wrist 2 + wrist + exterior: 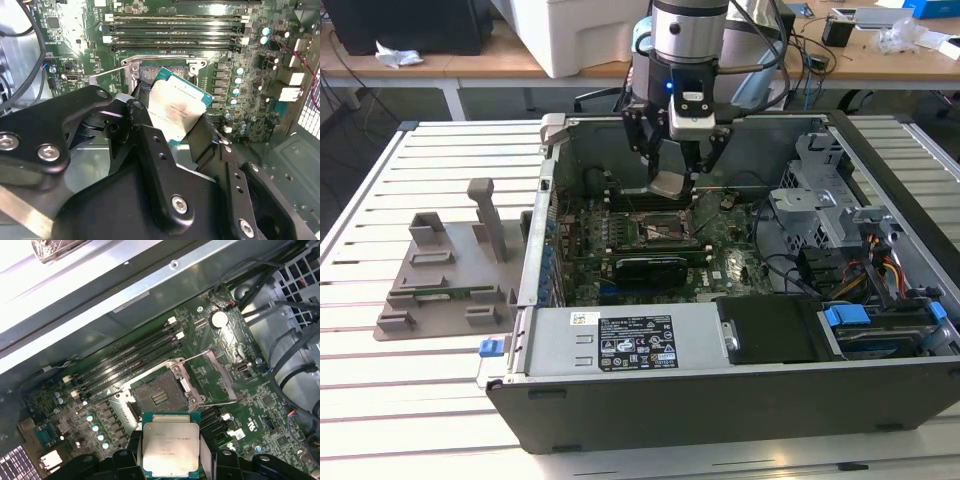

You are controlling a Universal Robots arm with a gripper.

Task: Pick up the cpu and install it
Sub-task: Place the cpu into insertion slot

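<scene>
The cpu (670, 184), a flat square chip with a silver top and green rim, hangs tilted inside the open computer case (720, 400). My gripper (672, 178) is shut on it, one black finger on each of two opposite edges. In both wrist views the cpu (175, 107) (170, 447) sits between the fingers (137, 112) (212, 455). The open socket (160, 396) (658, 230) lies on the motherboard a short way below the chip. Its metal retention frame (212, 377) is swung open beside it.
Memory slots (130, 355) run along the socket's far side. A black finned card (650, 265), the power supply (620, 340), a drive cage (815, 205) and cables (880, 270) crowd the case. A grey plastic tray (450, 275) stands on the slatted table at the exterior view's left.
</scene>
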